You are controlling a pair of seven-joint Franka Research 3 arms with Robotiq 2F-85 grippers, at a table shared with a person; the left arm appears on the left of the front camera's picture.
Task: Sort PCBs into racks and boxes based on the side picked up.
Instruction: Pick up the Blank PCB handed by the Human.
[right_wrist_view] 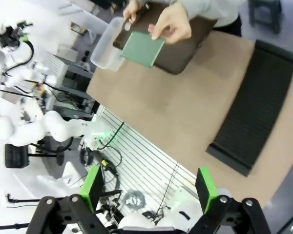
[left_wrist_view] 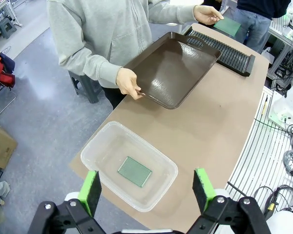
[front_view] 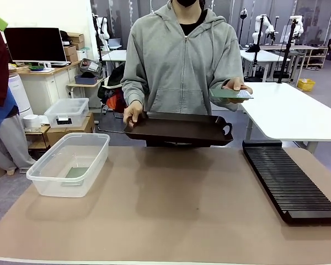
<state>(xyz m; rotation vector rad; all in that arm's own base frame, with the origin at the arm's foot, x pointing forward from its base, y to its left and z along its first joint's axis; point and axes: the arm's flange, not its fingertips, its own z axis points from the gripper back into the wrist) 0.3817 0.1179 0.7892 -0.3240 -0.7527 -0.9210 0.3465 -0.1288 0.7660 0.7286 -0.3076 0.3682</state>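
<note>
Two PCBs in play. The first PCB point(left_wrist_view: 135, 171) lies flat in the one tub point(left_wrist_view: 101, 142), left of the brown tray point(front_view: 179, 130). The second PCB point(front_view: 231, 94) sits in the person's hand point(front_view: 235, 84), right of the tray, beyond the single rack point(front_view: 289, 182). The left wrist view shows the tub board's whole face, the front view just a dim patch. Left gripper point(left_wrist_view: 147, 189) and right gripper point(right_wrist_view: 149, 185) both gape wide, empty.

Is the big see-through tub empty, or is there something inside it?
Not empty. One green board lies flat on the bottom of the tub, plain to see from above through its open top.
</note>
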